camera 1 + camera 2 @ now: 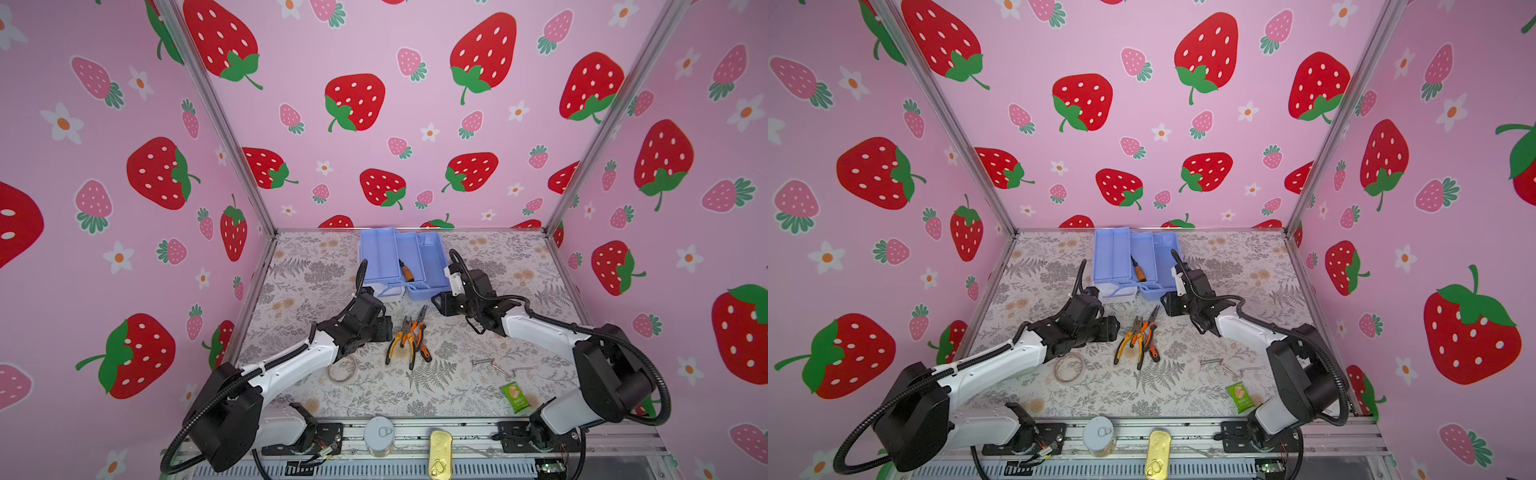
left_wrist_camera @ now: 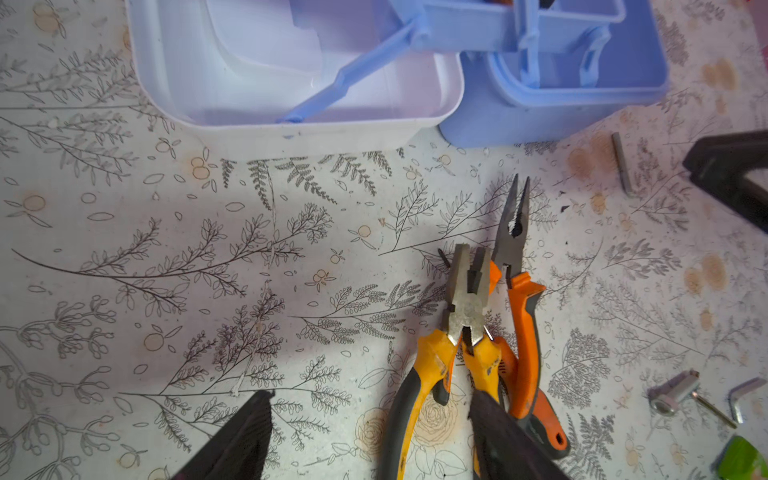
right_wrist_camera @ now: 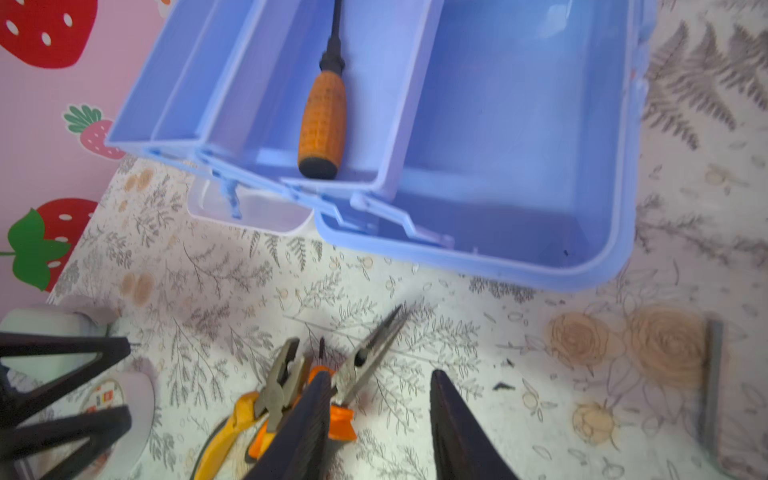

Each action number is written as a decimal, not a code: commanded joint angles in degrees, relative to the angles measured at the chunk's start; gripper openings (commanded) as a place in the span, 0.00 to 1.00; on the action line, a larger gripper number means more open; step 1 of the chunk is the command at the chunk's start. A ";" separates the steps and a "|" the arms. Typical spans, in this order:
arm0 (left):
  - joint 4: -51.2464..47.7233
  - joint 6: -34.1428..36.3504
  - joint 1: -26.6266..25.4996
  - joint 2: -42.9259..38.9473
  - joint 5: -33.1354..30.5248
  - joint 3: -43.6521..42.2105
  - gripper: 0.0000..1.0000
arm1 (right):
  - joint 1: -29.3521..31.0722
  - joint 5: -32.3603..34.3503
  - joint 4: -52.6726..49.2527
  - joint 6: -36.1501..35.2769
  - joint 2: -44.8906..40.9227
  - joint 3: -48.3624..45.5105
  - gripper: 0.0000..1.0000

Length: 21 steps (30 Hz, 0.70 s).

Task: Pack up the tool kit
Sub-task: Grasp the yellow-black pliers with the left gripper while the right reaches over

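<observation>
The case (image 1: 430,257) stands open at the back middle of the counter (image 1: 316,266) in both top views, close to the rear wall. Its tray (image 3: 257,83) is raised to one side on blue links. One screwdriver (image 3: 322,120) with an orange handle lies in it. The white lid (image 2: 291,83) lies hollow side up on the counter, just beside the blue base.

Two pliers (image 1: 409,336) lie overlapping in the middle of the frame, in front of the case, with their noses toward it.

The left hand (image 1: 390,328) is low and just left of the pliers. In its wrist view the hand (image 2: 372,397) is wide. One finger (image 2: 507,444) covers a yellow handle and the other yellow handle lies in the gap. Nothing is clamped.

The right hand (image 1: 438,303) is just right of the pliers' noses, before the front of the base. In its wrist view the hand (image 3: 380,374) is about half apart. The long nose lies in the gap close to one finger (image 3: 303,428). I cannot tell if they touch, but the fingers do not grip it.

The hex keys (image 1: 496,366) lie at the lower right of the pliers. A further hex key (image 2: 622,164) lies near the base. A green packet (image 1: 515,397) is at the lower right and a tape ring (image 1: 341,370) is beside the left arm. Two tins (image 1: 379,434) stand on the front rail.
</observation>
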 commanded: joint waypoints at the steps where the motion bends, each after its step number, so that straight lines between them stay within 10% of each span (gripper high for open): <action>1: -2.03 -1.93 -1.94 1.78 -1.16 1.18 0.74 | 0.33 -2.99 4.02 -1.86 -2.65 -1.94 0.43; 21: -2.61 -7.04 -9.72 13.41 -3.27 3.13 0.58 | 1.57 -5.94 9.21 -0.37 -2.52 -8.61 0.31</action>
